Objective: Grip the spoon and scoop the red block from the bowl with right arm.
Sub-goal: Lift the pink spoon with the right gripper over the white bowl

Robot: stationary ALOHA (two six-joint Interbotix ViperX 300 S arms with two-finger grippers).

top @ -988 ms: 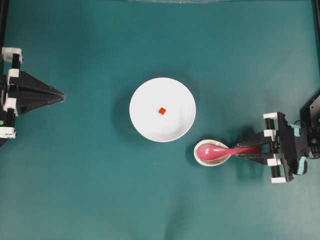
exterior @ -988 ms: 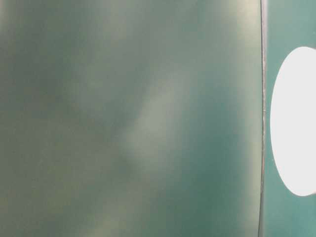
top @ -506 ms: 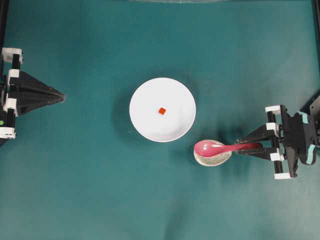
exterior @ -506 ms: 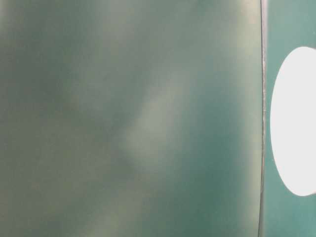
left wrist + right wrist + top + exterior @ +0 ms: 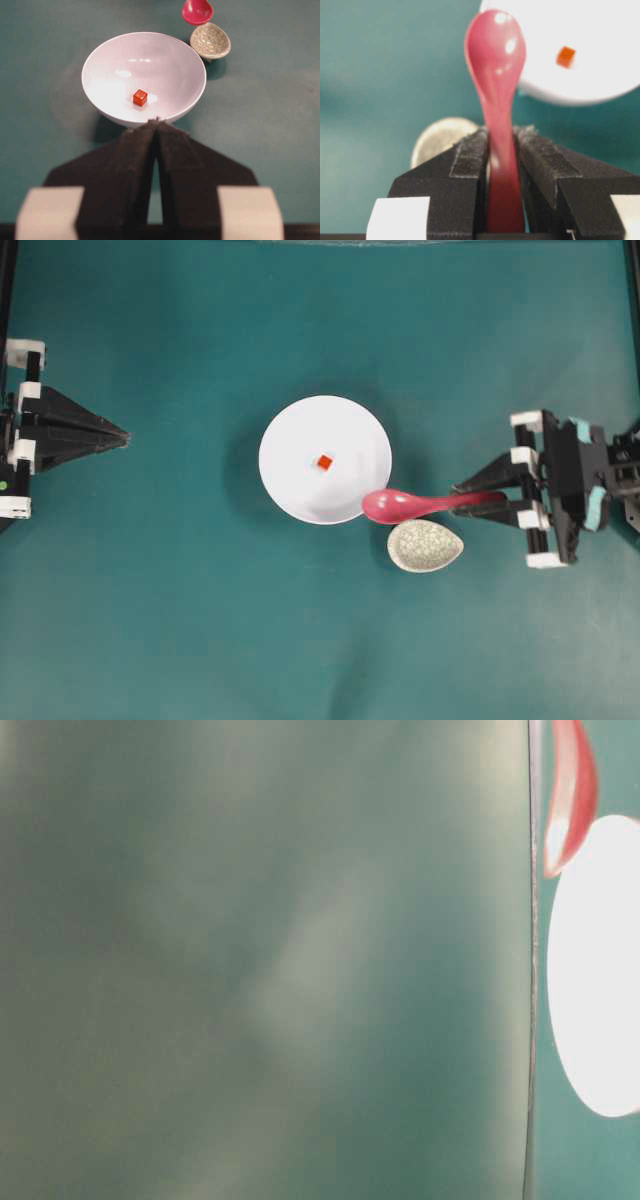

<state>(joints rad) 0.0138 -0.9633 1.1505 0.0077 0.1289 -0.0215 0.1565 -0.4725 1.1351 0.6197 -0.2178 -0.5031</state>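
We see the spoon (image 5: 495, 60) as glossy pink-red plastic, bright highlights on its smooth bowl. The bowl (image 5: 165, 55) looks smooth, white and softly shiny, and the red block (image 5: 140, 97) matt with crisp faces. The small dish (image 5: 210, 41) shows a crackled, speckled glaze. The right gripper (image 5: 501, 150) has rough black foam-like pads (image 5: 470, 157), and the table (image 5: 200, 620) looks like matt teal cloth.

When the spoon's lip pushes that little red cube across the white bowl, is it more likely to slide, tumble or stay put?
Probably slide: the red cube sits flat on the smooth, glossy bowl, which offers little grip. It looks tiny beside the spoon, so likely light and apt to skitter ahead. It lies near the bowl's middle, so the curved wall may return it.
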